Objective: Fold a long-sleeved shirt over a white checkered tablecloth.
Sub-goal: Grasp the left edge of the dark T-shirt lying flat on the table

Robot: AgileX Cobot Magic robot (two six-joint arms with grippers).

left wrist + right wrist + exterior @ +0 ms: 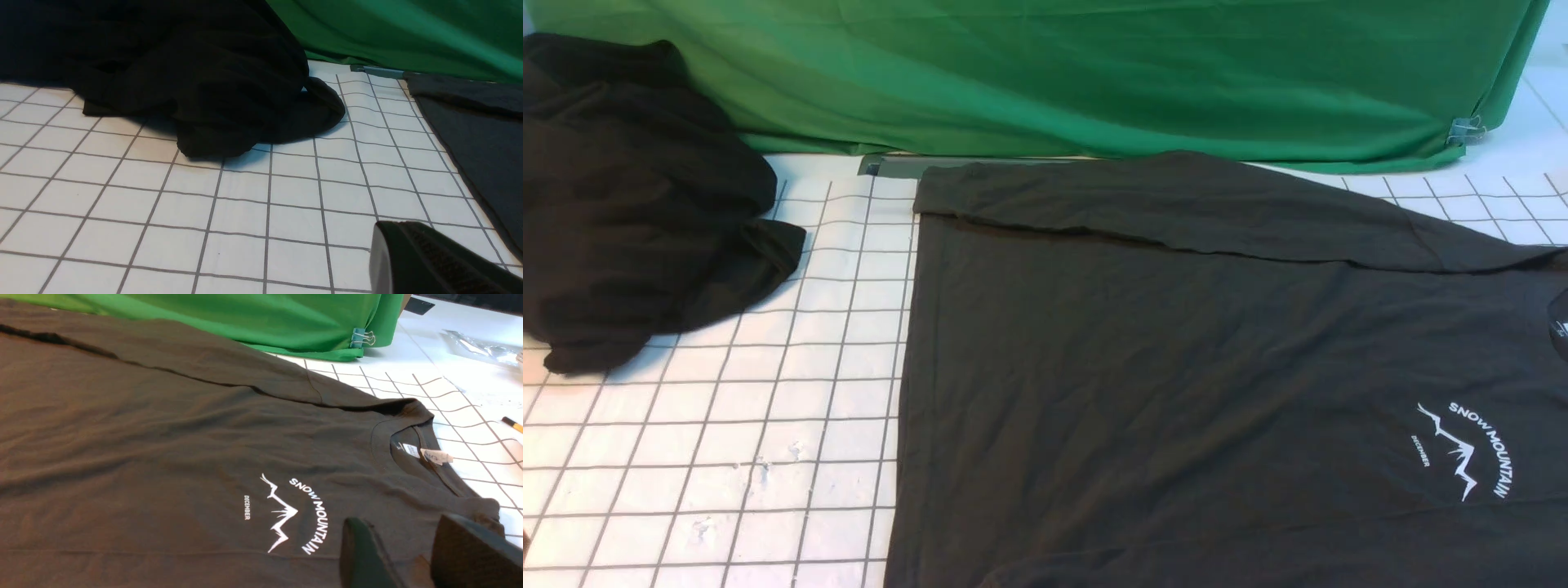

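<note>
- Well, the shirt (1176, 367) is spread flat on the checkered tablecloth (768, 408), chest print (1470, 449) facing up and collar (416, 441) towards the robot's right.
- The far sleeve (1176, 204) is already laid in along the far edge as a long flat band, so I'd say the folding has begun, with the body still to be doubled over.
- The right gripper (402, 524) hovers well above the table, away from the print. Its jaws stand apart and I see nothing caught between them.
- The left gripper (408, 253) is closed on nothing, over bare tablecloth beside the shirt's hem.
- The next move probably calls for a pinch on the near shoulder or near sleeve, taking one layer only.
- The shirt is soft, matte, charcoal cotton with shallow wrinkles. It should drape and drag rather than hold a crease.
- A crumpled black garment (629, 204) sits well apart at the left, in front of a green cloth (1094, 73) across the back.
</note>
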